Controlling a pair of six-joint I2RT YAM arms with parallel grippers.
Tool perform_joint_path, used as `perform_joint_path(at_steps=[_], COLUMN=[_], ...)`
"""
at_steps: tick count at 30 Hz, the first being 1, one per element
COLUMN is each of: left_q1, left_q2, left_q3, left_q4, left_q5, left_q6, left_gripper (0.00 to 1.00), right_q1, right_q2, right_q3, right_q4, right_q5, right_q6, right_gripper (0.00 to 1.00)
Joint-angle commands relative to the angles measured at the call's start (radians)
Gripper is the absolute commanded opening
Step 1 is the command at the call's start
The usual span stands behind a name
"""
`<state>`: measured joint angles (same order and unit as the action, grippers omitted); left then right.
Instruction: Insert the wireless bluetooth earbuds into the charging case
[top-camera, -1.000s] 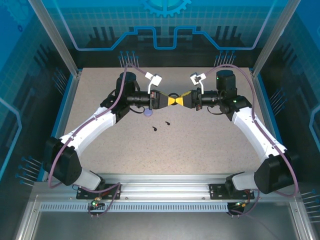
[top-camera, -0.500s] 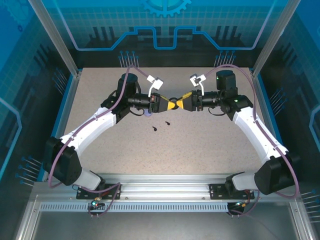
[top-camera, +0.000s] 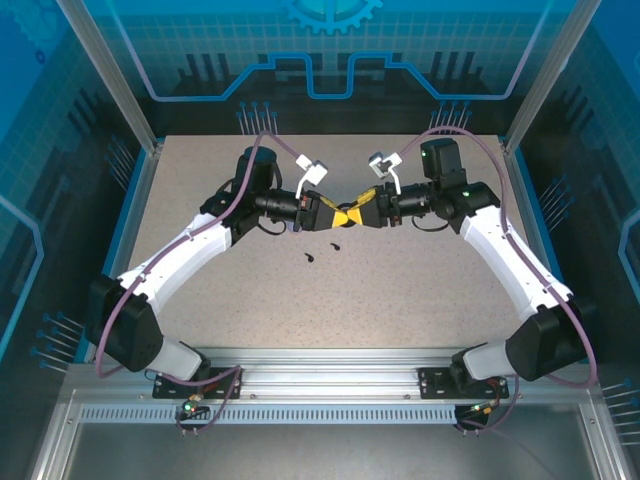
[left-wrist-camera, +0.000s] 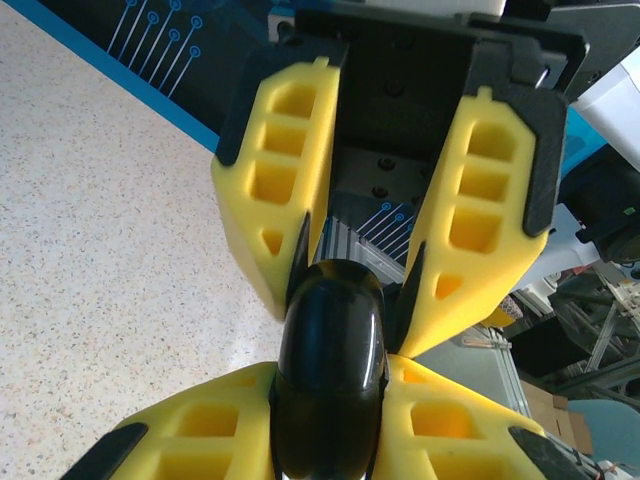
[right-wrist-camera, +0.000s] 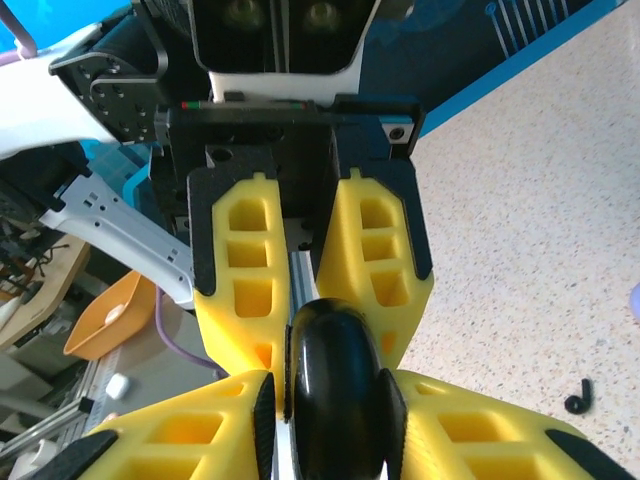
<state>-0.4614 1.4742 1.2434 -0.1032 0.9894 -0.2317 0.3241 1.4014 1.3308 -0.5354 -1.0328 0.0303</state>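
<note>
A glossy black charging case (left-wrist-camera: 330, 340) hangs above the table, clamped in my left gripper where both grippers meet tip to tip. My left gripper (left-wrist-camera: 330, 405) is shut on its lower part. In that view the right arm's yellow fingers (left-wrist-camera: 490, 200) flank its top. My right gripper (right-wrist-camera: 335, 415) is closing on the charging case (right-wrist-camera: 335, 350) from the opposite side, black pads beside both flanks. From above, the left gripper (top-camera: 349, 215) and right gripper (top-camera: 343, 211) cross at mid-table. Two black earbuds (top-camera: 333, 245) (top-camera: 309, 259) lie on the table just nearer; one earbud (right-wrist-camera: 577, 398) is in the right wrist view.
A small lavender object (top-camera: 293, 228) lies partly hidden under the left wrist. The speckled table (top-camera: 400, 300) is ringed by a blue border and frame posts (top-camera: 140, 130). Both arm bases sit on the rail (top-camera: 330, 385) at the near edge.
The right wrist has swung left and turned, and the left wrist has turned with it. The joined fingertips now sit slightly nearer and tilted. The earbuds have not moved.
</note>
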Motion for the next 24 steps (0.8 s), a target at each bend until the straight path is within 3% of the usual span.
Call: perform_joint_path(at_steps=[1,6,10,18,24], left_q1=[-0.008,-0.008,-0.008,-0.007,-0.008], left_q2=[-0.025,-0.023,-0.024,-0.037,-0.043], left_q3=[0.041,0.041,0.038,0.009,-0.007], left_q4=[-0.001,0.006,0.008,0.036,0.068], left_q5=[-0.002,-0.012,-0.021,-0.022,-0.013], left_q6=[0.027,0.020,0.014,-0.005,-0.024], left_gripper=[0.14,0.15,0.23,0.38,0.40], right_q1=[0.031,0.039,0.037,0.007,0.005], right_q2=[0.013,0.015,0.002,-0.031,-0.046], right_q3=[0.038,0.044,0.042,0.034,0.032], right_q4=[-0.063,-0.072,-0.048,0.011,0.021], right_q5=[-0.051,-0.036,-0.016,0.001,0.002], right_q6=[-0.037,-0.041,-0.021,0.044,0.055], right_gripper=[0.32,0.22,0.14,0.12,0.12])
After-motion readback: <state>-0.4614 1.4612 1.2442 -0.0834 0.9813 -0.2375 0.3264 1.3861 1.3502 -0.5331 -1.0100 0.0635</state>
